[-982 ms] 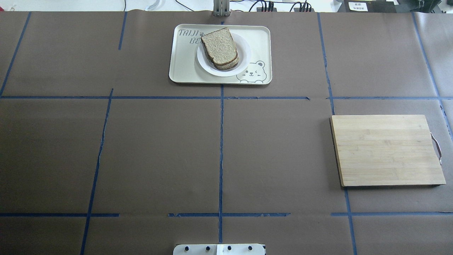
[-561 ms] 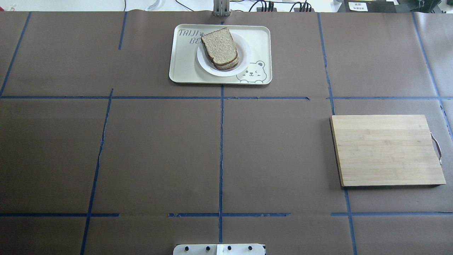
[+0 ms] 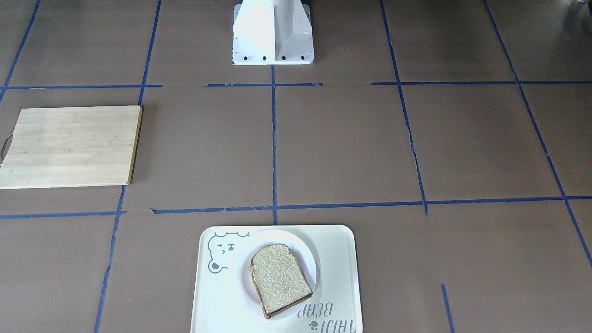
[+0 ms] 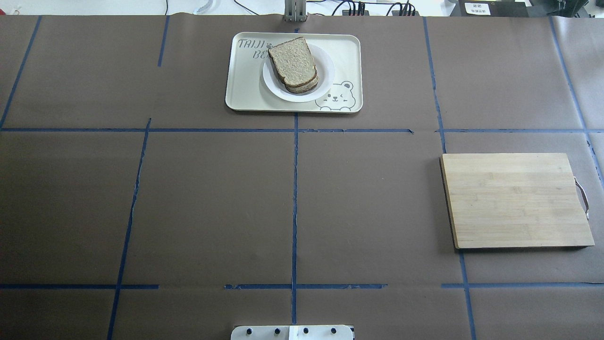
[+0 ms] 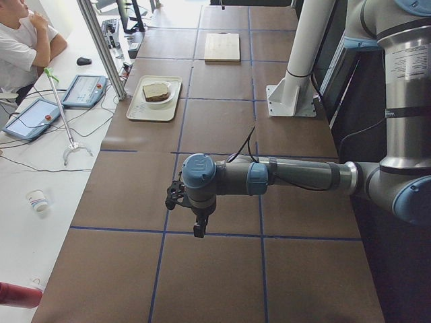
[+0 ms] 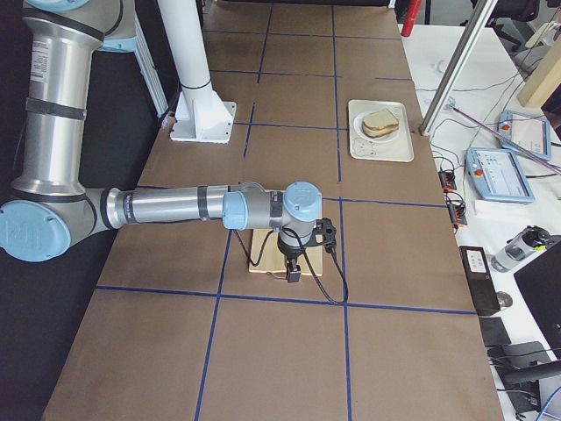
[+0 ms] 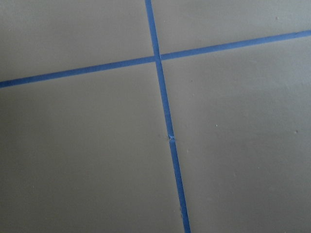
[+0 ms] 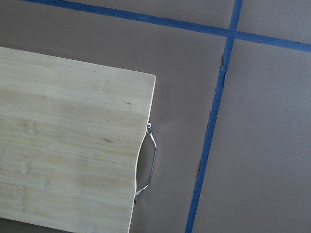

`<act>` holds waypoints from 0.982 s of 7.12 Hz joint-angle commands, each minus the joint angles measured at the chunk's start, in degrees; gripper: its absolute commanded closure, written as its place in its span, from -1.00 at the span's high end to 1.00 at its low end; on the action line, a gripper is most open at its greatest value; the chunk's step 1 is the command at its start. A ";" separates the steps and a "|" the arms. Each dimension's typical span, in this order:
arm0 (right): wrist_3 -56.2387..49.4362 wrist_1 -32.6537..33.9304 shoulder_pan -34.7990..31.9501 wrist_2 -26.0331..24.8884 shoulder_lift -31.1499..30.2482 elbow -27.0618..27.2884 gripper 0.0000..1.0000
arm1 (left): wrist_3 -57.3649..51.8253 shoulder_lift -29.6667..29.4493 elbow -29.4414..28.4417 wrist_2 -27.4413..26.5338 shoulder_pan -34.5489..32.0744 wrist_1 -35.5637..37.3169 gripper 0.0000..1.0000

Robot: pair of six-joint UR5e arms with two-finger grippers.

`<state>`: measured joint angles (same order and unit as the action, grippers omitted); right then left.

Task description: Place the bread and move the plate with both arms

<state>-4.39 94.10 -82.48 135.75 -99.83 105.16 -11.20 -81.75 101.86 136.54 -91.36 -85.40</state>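
Observation:
The bread [image 4: 293, 61] is a brown slice lying on top of another slice on the small white plate [image 4: 325, 75], which sits on the cream bear tray [image 4: 347, 52] at the table's far middle. They also show in the front view: the bread [image 3: 280, 277], the plate [image 3: 277, 237] and the tray [image 3: 340, 268]. My left gripper [image 5: 200, 229] hangs over bare table far to the left. My right gripper [image 6: 294, 270] hangs over the cutting board's outer end. Both show only in the side views, and they are open.
A bamboo cutting board [image 4: 514, 200] with a metal handle [image 8: 148, 162] lies on the right side. The white pedestal [image 3: 273, 32] stands at the near middle edge. A seated operator [image 5: 17, 47] and tablets are beyond the far edge. Blue tape lines [image 7: 165, 111] cross the brown table.

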 commanded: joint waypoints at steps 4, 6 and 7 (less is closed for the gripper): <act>0.60 1.70 -1.89 -1.45 4.03 -2.06 0.99 | 0.12 0.45 -2.79 0.22 0.04 -1.17 1.00; 0.00 1.62 -3.30 -1.62 1.92 -1.97 0.99 | -0.14 0.19 -2.01 0.39 0.04 -1.08 1.00; -0.01 1.53 -3.21 -1.63 0.96 -1.97 0.99 | -0.14 0.10 -2.10 0.39 0.12 -1.17 1.00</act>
<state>-4.24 95.70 -85.57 134.19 -97.70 103.23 -11.29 -81.56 99.84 136.93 -91.29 -86.51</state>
